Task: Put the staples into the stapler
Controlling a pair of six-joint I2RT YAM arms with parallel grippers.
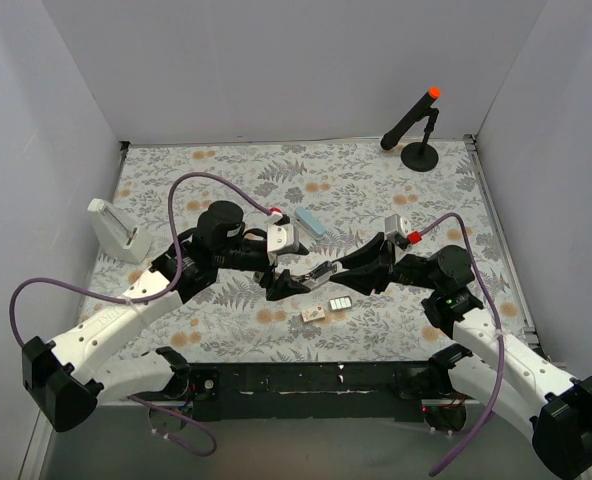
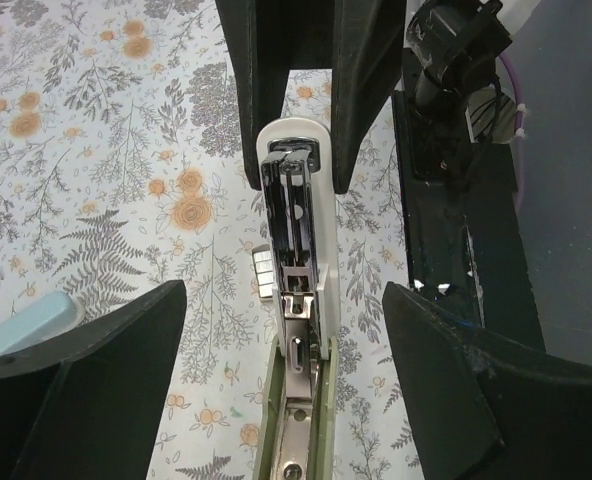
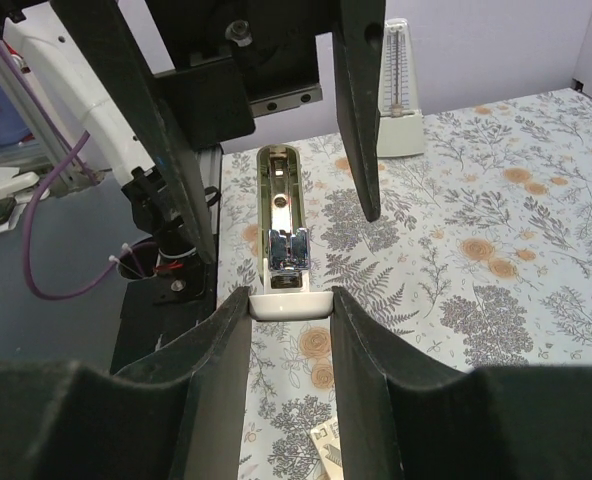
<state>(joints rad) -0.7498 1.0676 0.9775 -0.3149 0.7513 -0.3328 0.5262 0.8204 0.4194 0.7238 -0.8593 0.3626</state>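
The stapler [image 1: 317, 272] hangs between my two arms above the middle of the table, hinged open. Its white part [image 2: 298, 190] shows a dark metal channel, and its pale green part [image 2: 294, 430] points toward the left wrist camera. My right gripper [image 3: 289, 300] is shut on the white end [image 3: 289, 305] of the stapler. My left gripper [image 2: 284, 300] is open, one finger well out on each side of the green part, touching nothing. The staples [image 1: 340, 302] lie in a small dark-rimmed tray on the table below the stapler, with the beige box [image 1: 314, 313] beside them. A few silvery rows [image 2: 261, 272] show past the stapler's edge.
A white metronome-shaped object [image 1: 116, 232] stands at the left edge. A light blue block [image 1: 311, 222] lies behind the left gripper. A black stand with an orange tip [image 1: 416, 125] is at the back right. White walls enclose the floral cloth [image 1: 226, 330].
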